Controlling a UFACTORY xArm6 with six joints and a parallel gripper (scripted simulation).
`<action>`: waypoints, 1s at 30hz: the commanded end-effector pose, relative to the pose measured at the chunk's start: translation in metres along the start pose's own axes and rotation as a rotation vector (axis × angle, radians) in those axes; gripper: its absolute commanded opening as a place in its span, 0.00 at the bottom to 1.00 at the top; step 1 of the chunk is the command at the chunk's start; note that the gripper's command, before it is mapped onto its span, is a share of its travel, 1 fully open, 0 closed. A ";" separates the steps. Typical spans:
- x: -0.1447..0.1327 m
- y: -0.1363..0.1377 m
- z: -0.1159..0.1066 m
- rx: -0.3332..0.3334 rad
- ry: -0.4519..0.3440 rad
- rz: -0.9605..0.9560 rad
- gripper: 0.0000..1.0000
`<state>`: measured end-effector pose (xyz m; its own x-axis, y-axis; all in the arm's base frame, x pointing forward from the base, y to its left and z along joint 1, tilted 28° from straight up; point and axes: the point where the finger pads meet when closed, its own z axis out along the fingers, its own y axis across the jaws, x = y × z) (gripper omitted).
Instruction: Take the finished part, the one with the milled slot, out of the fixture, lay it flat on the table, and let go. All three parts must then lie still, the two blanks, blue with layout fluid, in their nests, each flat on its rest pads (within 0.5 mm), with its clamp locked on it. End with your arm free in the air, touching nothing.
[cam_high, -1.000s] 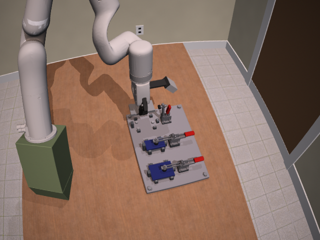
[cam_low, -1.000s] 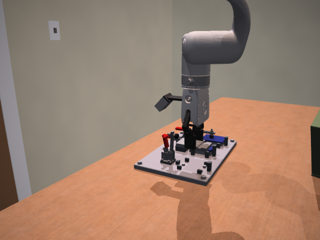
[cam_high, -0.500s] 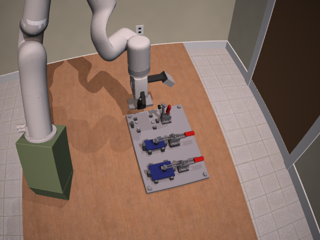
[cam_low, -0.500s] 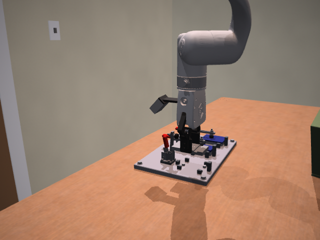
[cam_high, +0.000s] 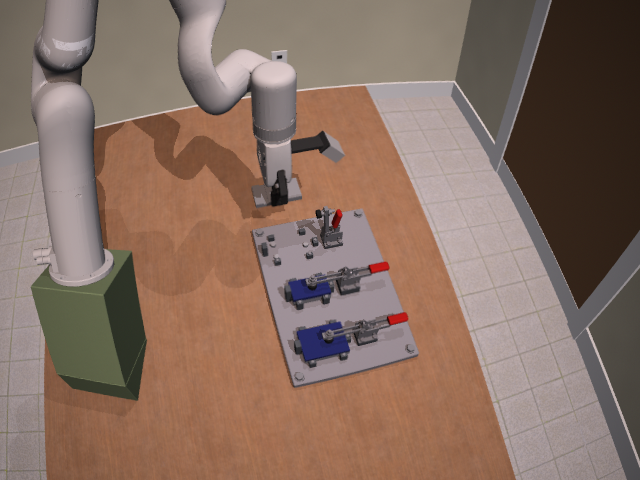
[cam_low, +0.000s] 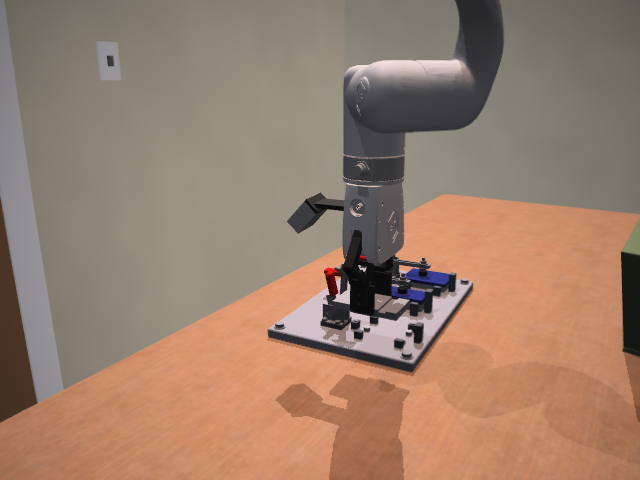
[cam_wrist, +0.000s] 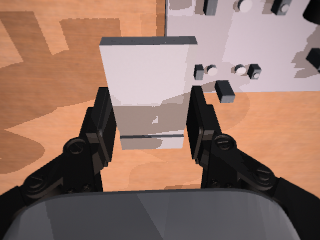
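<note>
Fingers of the gripper (cam_wrist: 150, 127) stand about half open, clamped on the finished part (cam_wrist: 147, 75), a pale grey plate held flat over the table (cam_wrist: 45, 115), just beside the fixture (cam_wrist: 280, 55). Its height above the wood is unclear, so a high release could bounce it. Beyond, both blanks (cam_high: 305, 289) (cam_high: 323, 341) sit clamped; any sideways swing could knock a red handle (cam_high: 378, 267).
</note>
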<state>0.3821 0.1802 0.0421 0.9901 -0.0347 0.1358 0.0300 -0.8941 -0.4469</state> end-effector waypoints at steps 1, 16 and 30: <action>0.001 -0.011 -0.001 -0.001 0.002 0.000 0.00; 0.001 -0.032 -0.001 -0.001 0.002 0.000 0.00; 0.001 -0.040 -0.001 -0.001 0.002 0.000 0.00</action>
<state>0.3811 0.2144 0.0591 0.9902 -0.0347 0.1349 0.0294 -0.8948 -0.4456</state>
